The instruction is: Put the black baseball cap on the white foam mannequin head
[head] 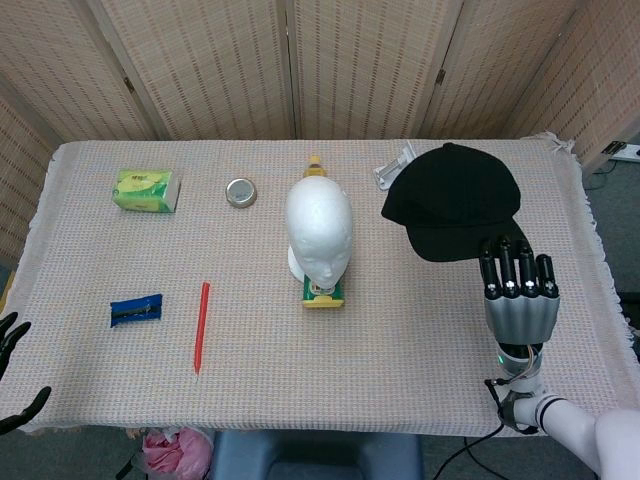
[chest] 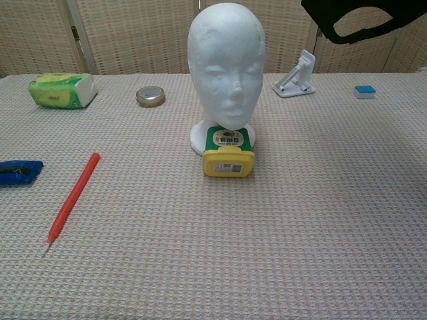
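Observation:
The white foam mannequin head (head: 318,230) stands upright mid-table, facing me (chest: 227,67). The black baseball cap (head: 455,200) hangs in the air to its right, well above the table. In the chest view only the cap's underside and back opening (chest: 353,17) show, at the top right, higher than the foam head. My right hand (head: 518,295) reaches over the cap's near edge and holds it, fingers pointing up; the grip itself is hidden by the cap. Only the dark fingertips of my left hand (head: 12,340) show at the bottom left corner, spread and holding nothing.
A yellow-green box (chest: 229,153) lies against the head's base. A red pen (head: 201,325) and a blue packet (head: 135,310) lie front left. A tissue pack (head: 146,190), a tin lid (head: 240,192), a white stand (chest: 293,79) and a small blue block (chest: 364,91) sit further back.

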